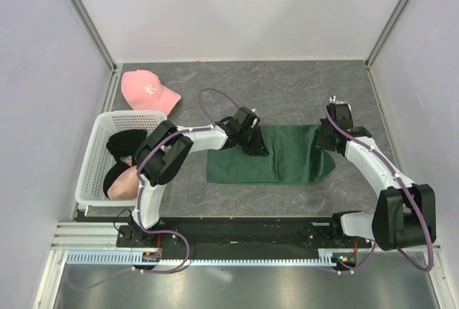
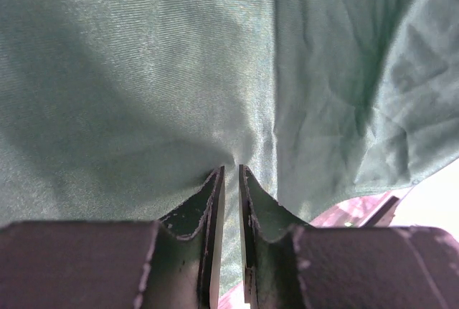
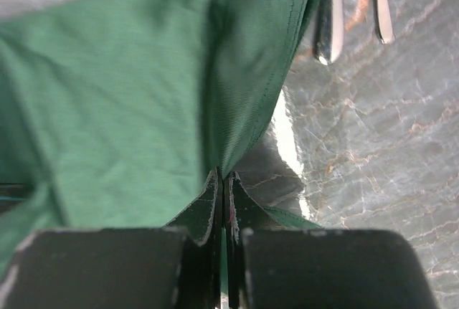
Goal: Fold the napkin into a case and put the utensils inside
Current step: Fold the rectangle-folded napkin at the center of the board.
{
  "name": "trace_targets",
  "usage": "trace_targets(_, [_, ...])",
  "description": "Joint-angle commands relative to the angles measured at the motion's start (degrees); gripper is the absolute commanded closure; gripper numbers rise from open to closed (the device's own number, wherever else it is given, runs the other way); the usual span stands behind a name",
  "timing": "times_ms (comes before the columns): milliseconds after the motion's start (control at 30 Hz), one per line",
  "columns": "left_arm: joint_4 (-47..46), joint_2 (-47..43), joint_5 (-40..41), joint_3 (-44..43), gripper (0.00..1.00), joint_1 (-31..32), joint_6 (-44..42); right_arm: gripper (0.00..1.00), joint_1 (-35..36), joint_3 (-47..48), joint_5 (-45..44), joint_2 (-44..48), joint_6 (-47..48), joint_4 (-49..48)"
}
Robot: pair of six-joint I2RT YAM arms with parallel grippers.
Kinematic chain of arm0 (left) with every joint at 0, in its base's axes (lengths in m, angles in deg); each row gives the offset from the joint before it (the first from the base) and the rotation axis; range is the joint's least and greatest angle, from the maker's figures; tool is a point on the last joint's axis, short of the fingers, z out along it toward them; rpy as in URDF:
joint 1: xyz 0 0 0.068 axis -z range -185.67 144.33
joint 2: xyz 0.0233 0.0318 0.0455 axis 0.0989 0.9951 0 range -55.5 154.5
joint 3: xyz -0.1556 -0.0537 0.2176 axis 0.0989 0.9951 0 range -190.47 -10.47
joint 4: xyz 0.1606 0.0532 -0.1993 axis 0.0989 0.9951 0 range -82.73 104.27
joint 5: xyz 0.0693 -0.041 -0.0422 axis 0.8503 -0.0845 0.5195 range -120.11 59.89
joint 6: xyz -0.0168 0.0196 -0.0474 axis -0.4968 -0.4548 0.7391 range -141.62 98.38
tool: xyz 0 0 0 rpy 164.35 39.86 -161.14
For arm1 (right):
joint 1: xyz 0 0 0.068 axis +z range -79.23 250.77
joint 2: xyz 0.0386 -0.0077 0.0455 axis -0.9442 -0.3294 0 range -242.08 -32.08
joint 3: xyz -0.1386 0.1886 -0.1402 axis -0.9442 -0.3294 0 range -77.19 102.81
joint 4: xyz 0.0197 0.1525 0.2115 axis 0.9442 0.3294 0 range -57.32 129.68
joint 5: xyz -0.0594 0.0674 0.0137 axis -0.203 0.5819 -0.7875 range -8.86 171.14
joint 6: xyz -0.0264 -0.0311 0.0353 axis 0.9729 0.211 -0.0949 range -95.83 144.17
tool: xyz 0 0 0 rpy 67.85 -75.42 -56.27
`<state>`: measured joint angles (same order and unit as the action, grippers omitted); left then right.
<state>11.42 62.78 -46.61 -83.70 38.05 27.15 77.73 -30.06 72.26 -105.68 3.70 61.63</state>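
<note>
1. one pinch on the green napkin (image 1: 276,158): left fingers (image 2: 202,216) holding nothing left of its middle, right fingers (image 3: 206,212) at its right edge.
2. napkin lies mid-worktop (image 1: 287,87); utensils (image 3: 331,15) just beside it.

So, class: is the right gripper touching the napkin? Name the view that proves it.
Touching. In the right wrist view the right gripper has its jaws shut on the napkin.

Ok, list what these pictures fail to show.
Utensils: right wrist view, top edge cuts off all but two handle ends.
Napkin layers: top view, left gripper and right gripper cover parts.
Table under the left gripper: left wrist view, napkin nearly fills the frame.
Basket contents: top view, left arm overlaps them.
</note>
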Motion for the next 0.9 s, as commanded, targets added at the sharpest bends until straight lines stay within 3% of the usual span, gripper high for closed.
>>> trace_targets(0, [-1.41, 1.96, 2.08, -0.42, 0.79, 3.02, 4.48, 1.00, 2.43, 4.80, 3.78, 2.32, 1.05, 0.32])
trace_targets(300, [-0.28, -4.88, 3.04, 0.71, 0.80, 4.00, 4.05, 1.00, 13.77, 9.20, 7.21, 1.80, -4.04, 1.81])
trace_targets(667, [5.00, -29.57, 10.15, 24.52, 0.83, -2.32, 1.59, 1.00, 27.12, 12.36, 5.11, -0.48, -7.04, 3.40])
trace_targets(867, [5.70, -30.13, 12.53, 30.51, 0.85, -5.49, 0.01, 1.00, 36.45, 15.61, 3.09, -6.63, -9.85, 2.52])
